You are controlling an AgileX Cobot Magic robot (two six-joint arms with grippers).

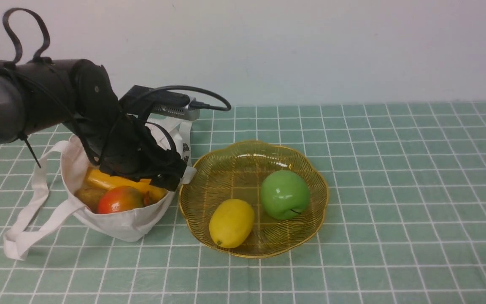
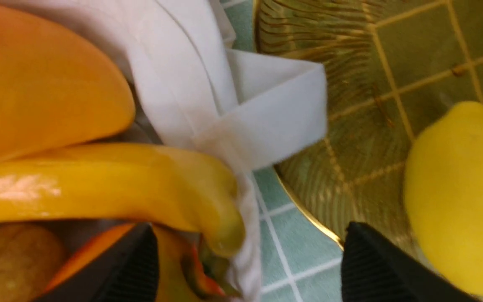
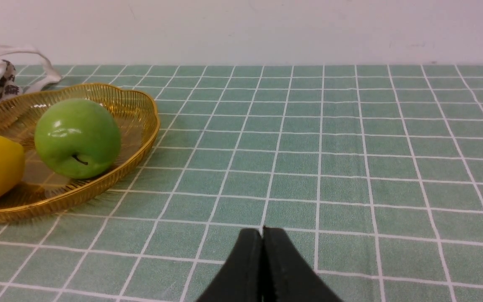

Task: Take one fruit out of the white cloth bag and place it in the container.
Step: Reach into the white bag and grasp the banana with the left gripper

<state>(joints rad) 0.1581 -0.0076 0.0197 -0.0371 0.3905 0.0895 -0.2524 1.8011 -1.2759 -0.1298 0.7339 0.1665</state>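
The white cloth bag [image 1: 116, 221] stands open at the left, its straps trailing on the table. A long yellow banana [image 1: 116, 182] lies across its mouth, and its tip [image 2: 220, 235] rests against the bag's rim [image 2: 245, 126]. My left gripper [image 1: 171, 179] hangs over the bag's right edge, open and holding nothing. One finger [image 2: 128, 268] is inside the bag below the banana; the other [image 2: 375, 268] is over the rim of the amber bowl [image 1: 234, 169]. My right gripper [image 3: 262, 230] is shut and empty, low over the cloth to the right of the bowl [image 3: 141, 126].
A red-orange pomegranate [image 1: 120, 199] and a brown fruit [image 1: 89, 196] also sit in the bag. The bowl holds a lemon [image 1: 231, 223] and a green apple [image 1: 285, 194]. A green checked cloth [image 1: 395, 211] covers the table up to the pale wall.
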